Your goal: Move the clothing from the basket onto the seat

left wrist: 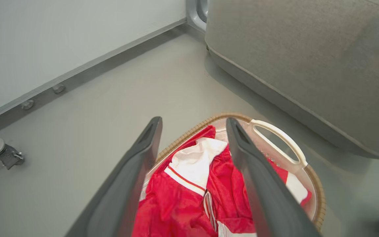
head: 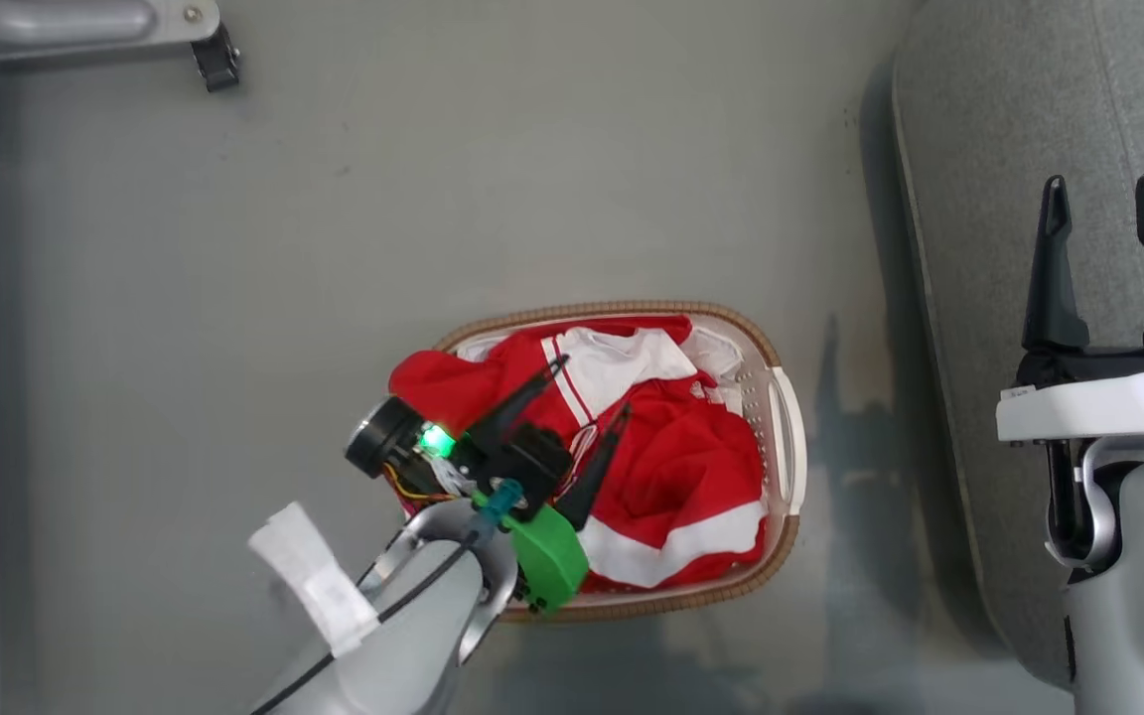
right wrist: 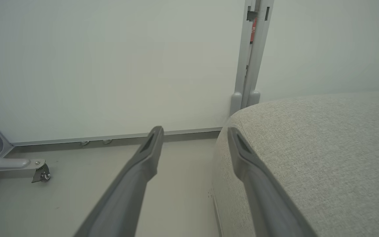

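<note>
The seat (head: pixel 1019 149) is on my right. The basket (head: pixel 790 437) stands on the floor near it, with the clothing (head: pixel 701 477) heaped inside. I judge this is the first pick. My left claw (head: pixel 594 385) hangs spread over the red heap, pinching nothing. Next it must sink and close on a fold. My right claw (head: pixel 1102 189) waits spread above the seat's edge.

The clothes (head: pixel 701 477) lie in the basket (head: pixel 788 437) on the floor (head: pixel 433 199). The seat (head: pixel 1009 129) is to the right of the basket, a little apart.
</note>
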Motion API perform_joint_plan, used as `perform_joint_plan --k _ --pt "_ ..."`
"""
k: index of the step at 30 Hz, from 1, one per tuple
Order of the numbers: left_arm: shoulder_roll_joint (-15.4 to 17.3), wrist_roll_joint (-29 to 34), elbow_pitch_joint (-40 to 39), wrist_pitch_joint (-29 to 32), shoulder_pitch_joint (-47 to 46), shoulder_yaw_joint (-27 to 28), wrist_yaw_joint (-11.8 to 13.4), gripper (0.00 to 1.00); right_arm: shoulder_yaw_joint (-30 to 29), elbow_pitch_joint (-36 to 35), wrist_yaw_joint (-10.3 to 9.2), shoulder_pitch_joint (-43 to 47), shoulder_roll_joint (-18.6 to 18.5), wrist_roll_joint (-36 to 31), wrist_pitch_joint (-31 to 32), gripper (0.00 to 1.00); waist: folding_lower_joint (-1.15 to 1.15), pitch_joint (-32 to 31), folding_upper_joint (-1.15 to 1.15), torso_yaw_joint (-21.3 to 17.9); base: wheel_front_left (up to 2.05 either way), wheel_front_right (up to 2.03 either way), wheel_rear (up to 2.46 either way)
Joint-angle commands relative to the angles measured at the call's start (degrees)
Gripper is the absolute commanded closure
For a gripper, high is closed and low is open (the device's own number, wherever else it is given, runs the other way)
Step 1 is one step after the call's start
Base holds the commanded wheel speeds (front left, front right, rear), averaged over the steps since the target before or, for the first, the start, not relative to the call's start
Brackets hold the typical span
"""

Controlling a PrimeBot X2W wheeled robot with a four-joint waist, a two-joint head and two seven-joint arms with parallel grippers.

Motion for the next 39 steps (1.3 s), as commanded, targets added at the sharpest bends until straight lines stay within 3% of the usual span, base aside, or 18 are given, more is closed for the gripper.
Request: perform_joint_plan --k 1,9,19,39 --pt "0.3 -0.7 2.8 0.0 -2.7 -3.2 -0.2 0.0 -0.1 -0.6 -0.04 -1.3 -0.2 0.3 -0.1 0.0 -0.01 6.9 0.69 -2.4 0.0 0.0 0.0" --pt "0.3 -6.2 15.3 0.0 -9.8 -18.0 -0.2 0.0 0.5 -2.3 -0.04 -4.0 -0.2 1.9 -0.1 0.0 -0.01 11.8 0.69 -4.8 0.0 0.0 0.0" --pt "0.4 -14.7 18.0 0.3 -15.3 -32.7 -0.2 0.0 1.0 -3.9 -0.04 -6.7 -0.2 3.5 -0.1 0.0 -0.01 17.6 0.69 -6.9 0.0 0.0 0.0" --pt "0.3 -21.0 21.4 7.0 -20.1 -35.8 -0.2 0.0 2.0 -6.0 -0.04 -10.3 -0.2 5.8 -0.1 0.0 -0.01 24.9 0.69 -10.1 0.0 0.0 0.0"
